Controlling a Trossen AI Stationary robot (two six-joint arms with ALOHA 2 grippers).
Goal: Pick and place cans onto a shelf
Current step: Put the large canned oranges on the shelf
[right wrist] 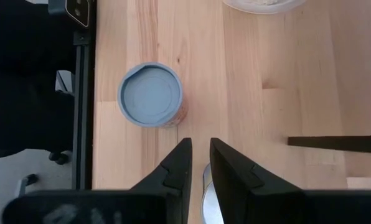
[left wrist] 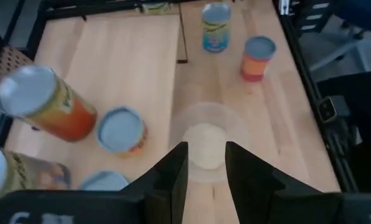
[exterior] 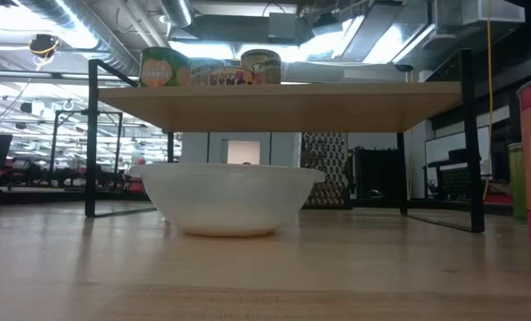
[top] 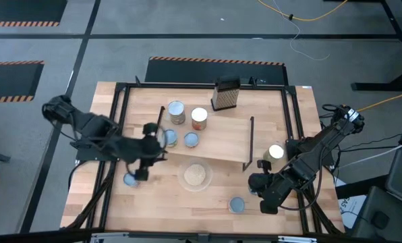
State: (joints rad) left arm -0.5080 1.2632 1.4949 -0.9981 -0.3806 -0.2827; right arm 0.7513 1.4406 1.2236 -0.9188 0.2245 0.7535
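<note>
The shelf (top: 218, 142) is a light-wood board on a black frame; it carries several cans, such as a silver-topped one (top: 177, 111) and a blue-grey-topped one (top: 191, 140). Other cans stand on the table: one at the left (top: 130, 179), one near the front (top: 237, 204) (right wrist: 151, 93), and one at the right (top: 275, 153). My left gripper (top: 159, 152) (left wrist: 207, 168) hovers by the shelf's left end, open a little and empty. My right gripper (top: 255, 183) (right wrist: 199, 149) hovers right of the front can, its fingers narrowly apart and holding nothing.
A shallow clear dish with beige contents (top: 195, 175) (exterior: 230, 196) stands in front of the shelf, between the two grippers. A dark box grater (top: 225, 94) stands at the far edge. Black rails (top: 299, 135) border the tabletop. Bare wood lies left of the dish.
</note>
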